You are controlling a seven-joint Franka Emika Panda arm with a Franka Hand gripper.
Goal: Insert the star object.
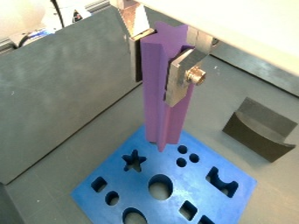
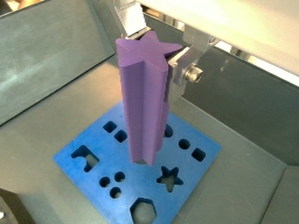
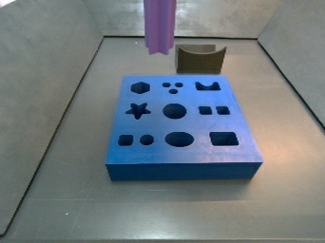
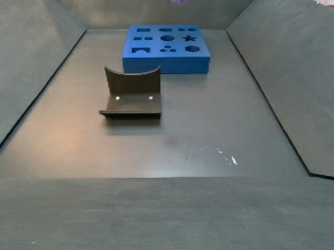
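Note:
My gripper (image 1: 158, 70) is shut on the upper end of the star object (image 1: 163, 101), a long light purple ridged peg that hangs upright. Its star-shaped end face shows in a wrist view (image 2: 146, 54), between the silver fingers (image 2: 179, 68). The peg's lower end hovers above the blue block (image 1: 222, 206), close to its star-shaped hole (image 1: 132, 160), which also shows in a wrist view (image 2: 170, 178). In a side view only the peg's lower part (image 3: 159, 24) shows, above the far left of the blue block (image 3: 178, 161) with its star hole (image 3: 137, 110). The gripper itself is out of that frame.
A dark brown block with a curved notch (image 3: 200, 59) stands behind the blue block and shows in both side views (image 4: 132, 93) and in a wrist view (image 1: 260, 127). The blue block (image 4: 167, 61) has several other shaped holes. Grey walls (image 1: 59, 96) enclose the floor.

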